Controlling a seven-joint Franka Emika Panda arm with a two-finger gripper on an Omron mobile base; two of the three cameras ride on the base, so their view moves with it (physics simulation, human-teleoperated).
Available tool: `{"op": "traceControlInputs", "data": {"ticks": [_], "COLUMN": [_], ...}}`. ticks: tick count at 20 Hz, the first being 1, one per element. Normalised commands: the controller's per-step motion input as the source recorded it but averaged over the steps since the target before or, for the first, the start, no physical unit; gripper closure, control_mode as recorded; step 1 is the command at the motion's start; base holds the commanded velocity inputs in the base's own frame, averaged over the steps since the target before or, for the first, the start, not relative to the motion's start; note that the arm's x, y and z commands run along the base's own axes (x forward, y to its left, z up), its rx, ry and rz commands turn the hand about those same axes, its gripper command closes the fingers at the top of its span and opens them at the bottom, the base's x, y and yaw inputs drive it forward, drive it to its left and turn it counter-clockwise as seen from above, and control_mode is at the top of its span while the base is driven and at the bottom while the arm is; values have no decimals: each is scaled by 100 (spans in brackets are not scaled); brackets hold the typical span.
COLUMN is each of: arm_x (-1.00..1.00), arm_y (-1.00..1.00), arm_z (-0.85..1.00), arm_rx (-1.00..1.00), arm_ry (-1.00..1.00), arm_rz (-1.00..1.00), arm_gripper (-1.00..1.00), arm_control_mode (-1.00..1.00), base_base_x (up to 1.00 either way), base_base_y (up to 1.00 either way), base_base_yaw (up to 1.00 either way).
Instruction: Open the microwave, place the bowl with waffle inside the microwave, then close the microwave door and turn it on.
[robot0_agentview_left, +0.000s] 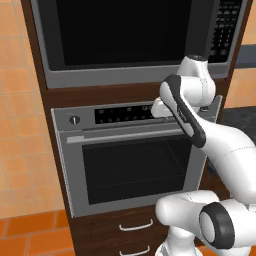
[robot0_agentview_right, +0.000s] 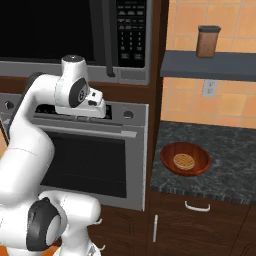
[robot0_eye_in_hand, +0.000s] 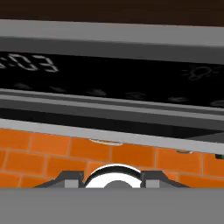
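The reddish-brown bowl (robot0_agentview_right: 184, 159) holds the golden waffle (robot0_agentview_right: 183, 161) on the dark counter (robot0_agentview_right: 225, 165) right of the oven (robot0_agentview_right: 95, 155). The microwave door (robot0_agentview_left: 117, 32) is closed. The end effector (robot0_agentview_right: 97, 107) hangs before the oven's panel; I cannot tell its spread.

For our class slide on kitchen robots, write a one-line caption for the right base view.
White arm raised before the oven, microwave door shut above, waffle in its bowl on the counter.
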Motion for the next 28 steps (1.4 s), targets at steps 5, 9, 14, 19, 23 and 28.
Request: {"op": "traceControlInputs", "data": {"ticks": [5, 9, 14, 19, 23, 28], "arm_x": [-62, -27, 10, 0, 7, 28], "arm_y": [-33, -53, -38, 0, 0, -2], "arm_z": [18, 26, 30, 2, 89, 97], "arm_rx": [6, -6, -6, 0, -1, 0], "arm_ry": [-44, -98, -81, -5, -31, -10], "arm_rz": [-14, -8, 0, 0, 0, 0], "arm_gripper": [-100, -100, -100, -100, -100, -100], "arm_control_mode": [-100, -100, -100, -100, -100, -100], "base_base_x": [0, 0, 0, 0, 0, 0], "base_base_y": [0, 0, 0, 0, 0, 0], "base_base_yaw": [0, 0, 0, 0, 0, 0]}}
